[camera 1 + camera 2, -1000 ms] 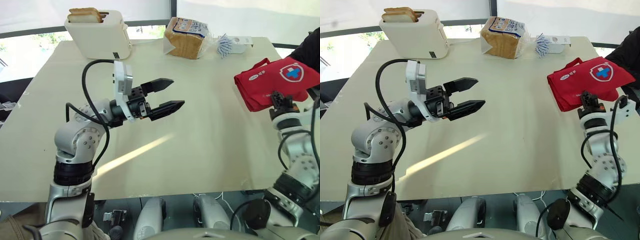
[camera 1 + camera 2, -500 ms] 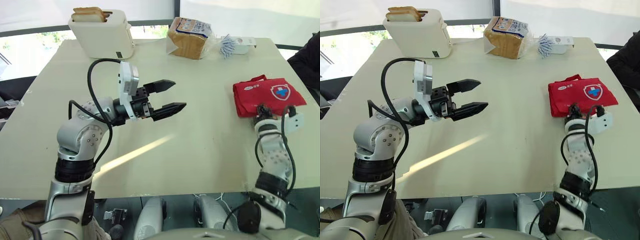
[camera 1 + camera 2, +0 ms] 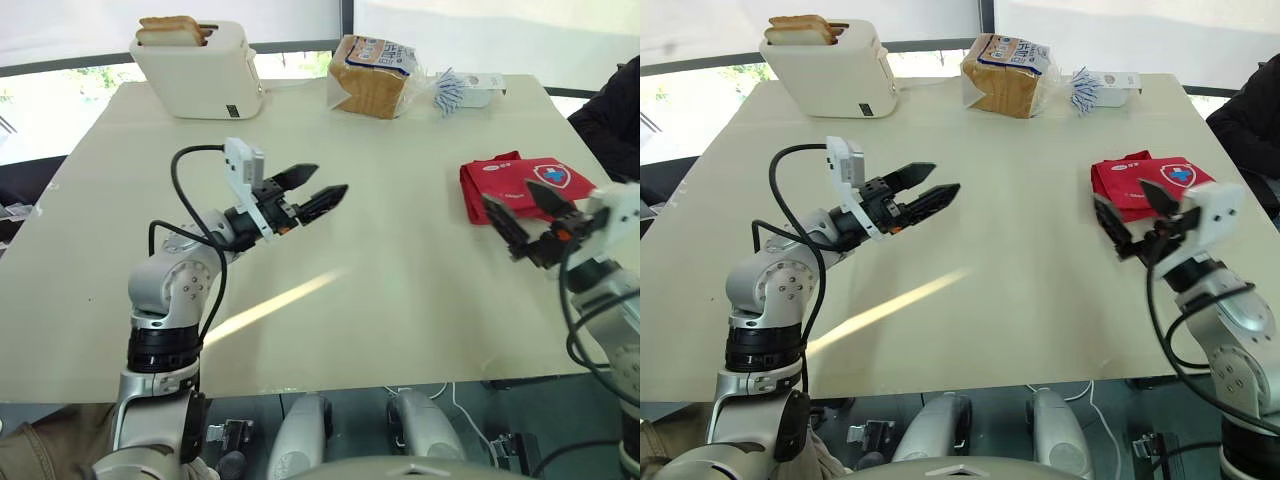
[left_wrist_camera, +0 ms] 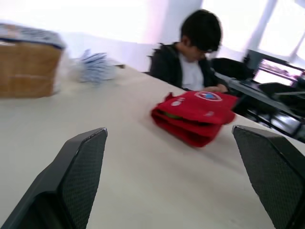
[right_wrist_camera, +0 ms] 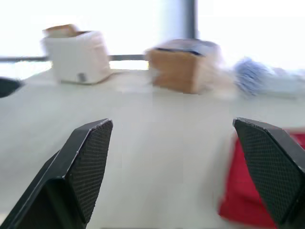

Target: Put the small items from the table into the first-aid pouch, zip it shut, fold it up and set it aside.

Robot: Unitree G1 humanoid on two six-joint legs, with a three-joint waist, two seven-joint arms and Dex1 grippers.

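Since right gripper point(image 3: 510, 195) released the pouch point(image 3: 555, 173), jaws spread | left gripper point(image 3: 330, 178) still parted

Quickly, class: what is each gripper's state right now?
Left gripper: open, empty, over the table.
Right gripper: open, empty, by the red pouch.

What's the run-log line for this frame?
pouch: folded, on table | left gripper: open, empty | right gripper: open, empty, near pouch

table point(image 3: 400, 300), far edge: white toaster point(image 3: 200, 70) holding bread slices point(image 3: 168, 30); bagged bread loaf point(image 3: 372, 76) well apart. person point(image 4: 193, 57) seated at table side.
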